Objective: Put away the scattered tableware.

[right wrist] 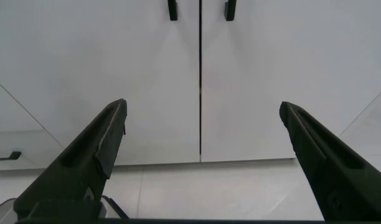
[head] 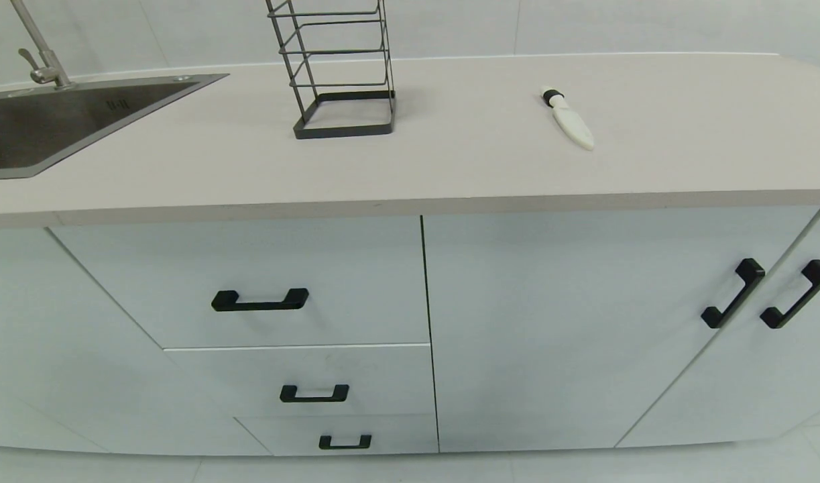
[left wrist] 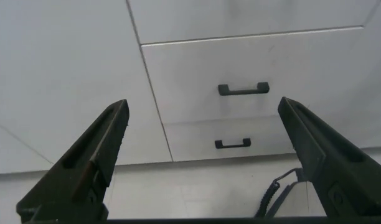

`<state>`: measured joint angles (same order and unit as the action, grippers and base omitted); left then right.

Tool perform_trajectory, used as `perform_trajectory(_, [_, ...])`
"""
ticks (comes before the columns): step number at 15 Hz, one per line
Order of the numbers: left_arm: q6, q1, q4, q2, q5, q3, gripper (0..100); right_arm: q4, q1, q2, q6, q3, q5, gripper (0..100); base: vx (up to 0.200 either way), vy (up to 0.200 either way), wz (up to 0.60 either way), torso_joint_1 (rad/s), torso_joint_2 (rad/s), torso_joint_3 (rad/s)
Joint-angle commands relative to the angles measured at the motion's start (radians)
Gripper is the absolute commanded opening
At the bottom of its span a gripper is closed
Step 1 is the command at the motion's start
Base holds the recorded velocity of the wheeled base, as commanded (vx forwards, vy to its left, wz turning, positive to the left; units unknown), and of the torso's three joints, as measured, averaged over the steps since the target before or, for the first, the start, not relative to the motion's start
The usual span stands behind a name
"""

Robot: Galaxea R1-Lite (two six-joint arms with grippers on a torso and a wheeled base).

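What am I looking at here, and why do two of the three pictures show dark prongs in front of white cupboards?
This is a two-armed robot on wheels, facing a kitchen unit. The wide picture comes from a camera on its head, looking down at a pale countertop. On it are a dark wire rack and, to its right, a white utensil with a black band; a steel sink is set in at the left. Below are white drawers with black handles. The other two pictures come from cameras on the wrists. The dark prongs are each gripper's two fingers. The left gripper points at the drawers, the right gripper at a pair of white cupboard doors. Both are open and hold nothing.
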<state>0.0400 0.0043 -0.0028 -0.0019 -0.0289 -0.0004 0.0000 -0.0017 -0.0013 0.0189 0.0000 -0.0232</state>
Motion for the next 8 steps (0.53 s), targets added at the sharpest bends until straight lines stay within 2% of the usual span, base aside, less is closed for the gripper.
perform_trajectory(1, [-0.003, 0.000, 0.000, 0.002, 0.000, 0.000, 100, 0.000, 0.000, 0.001, -0.001, 0.000, 0.000, 100, 0.000, 0.000, 0.00, 0.000, 0.00, 0.000])
perform_trajectory(8, [-0.005, 0.000, 0.000, 0.002, 0.000, 0.000, 100, 0.002, 0.000, 0.001, -0.002, 0.000, 0.002, 100, 0.000, 0.000, 0.00, 0.000, 0.00, 0.000])
